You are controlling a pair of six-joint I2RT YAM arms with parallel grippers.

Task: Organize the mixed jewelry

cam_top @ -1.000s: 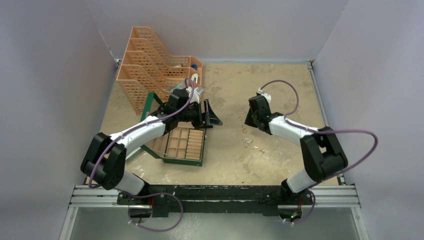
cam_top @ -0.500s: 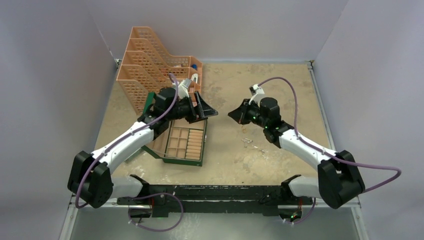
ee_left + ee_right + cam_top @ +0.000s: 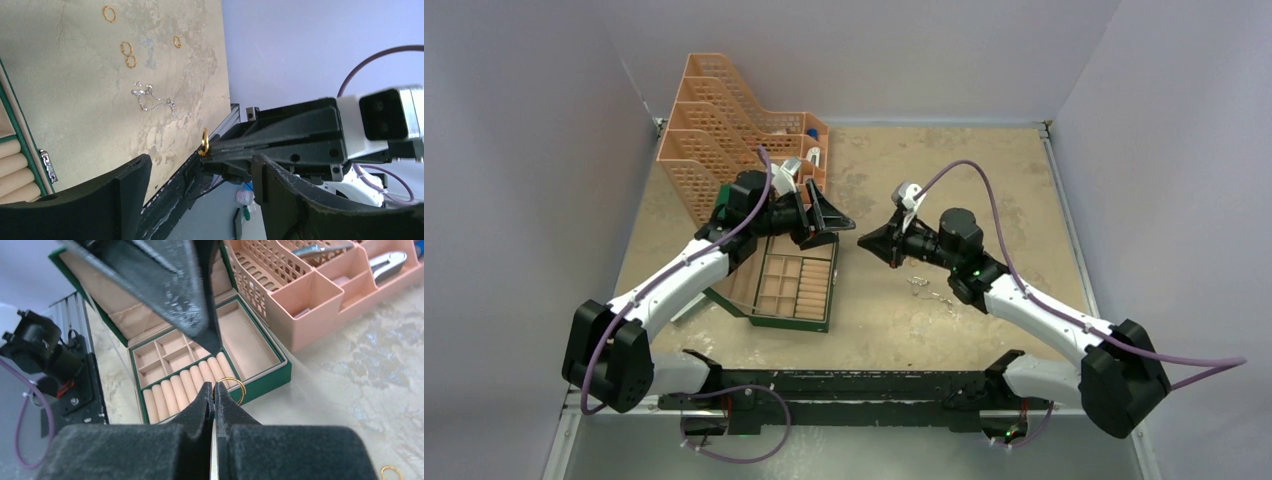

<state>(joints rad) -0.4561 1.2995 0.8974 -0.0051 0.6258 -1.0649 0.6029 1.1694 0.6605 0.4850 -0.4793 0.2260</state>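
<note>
Your right gripper (image 3: pixel 214 390) is shut tight on a thin gold ring (image 3: pixel 232 388). It pinches only a short stretch of the band at the very tips, so most of the hoop sticks out free to one side. Your left gripper (image 3: pixel 200 165) faces it, wide open and holding nothing, with one finger on each side of the right one's nose; I read that as a handover or a guided drop being set up. From above, the two tips meet in the air just beside the far right corner of the green jewelry box (image 3: pixel 789 322), and the ring hangs over bare table (image 3: pixel 944 180) rather than over a compartment. The other loose rings (image 3: pixel 126 48) and the silver chain (image 3: pixel 152 100) lie on the table to the right of the box. A pink organizer (image 3: pixel 714 130) stands behind it. The hold is the weak point: with so little band between the pads, a nudge from a left finger could twist the ring out. If you let go here it lands on the table and may roll — possibly under the box or off toward the arms. If the left closes off-centre, it could catch the right fingertip instead of the ring, or flick the ring away.
</note>
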